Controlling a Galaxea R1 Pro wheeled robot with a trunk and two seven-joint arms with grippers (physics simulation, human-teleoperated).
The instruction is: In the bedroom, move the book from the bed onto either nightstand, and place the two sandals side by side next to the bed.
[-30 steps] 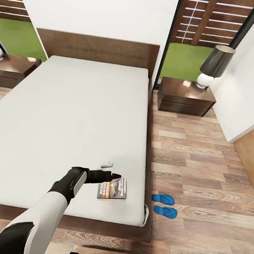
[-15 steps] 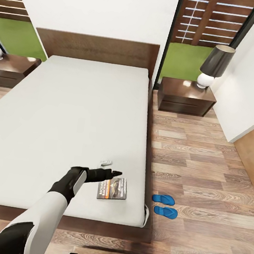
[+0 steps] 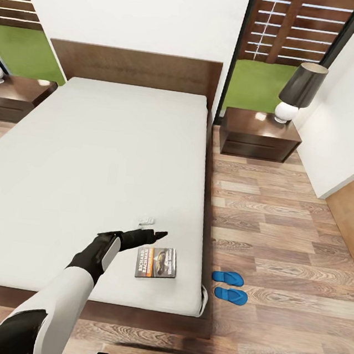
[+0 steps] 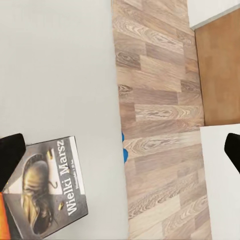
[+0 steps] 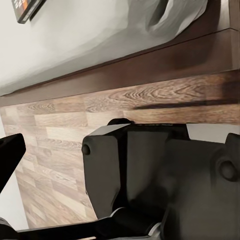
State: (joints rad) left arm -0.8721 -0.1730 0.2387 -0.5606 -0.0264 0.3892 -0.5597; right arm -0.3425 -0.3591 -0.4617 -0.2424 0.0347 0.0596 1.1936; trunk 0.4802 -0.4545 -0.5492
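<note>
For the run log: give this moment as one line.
left gripper: open, above bed | book: on bed | sandals: paired on floor

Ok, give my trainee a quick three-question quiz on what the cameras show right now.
1. True or false: the book lies on the bed.
2. Where are the sandals? A) on the mattress B) on the floor beside the bed C) on the nightstand
3. Fill in: the left claw hovers well above the ____.

Key: 1 true; 2 B; 3 bed.
</note>
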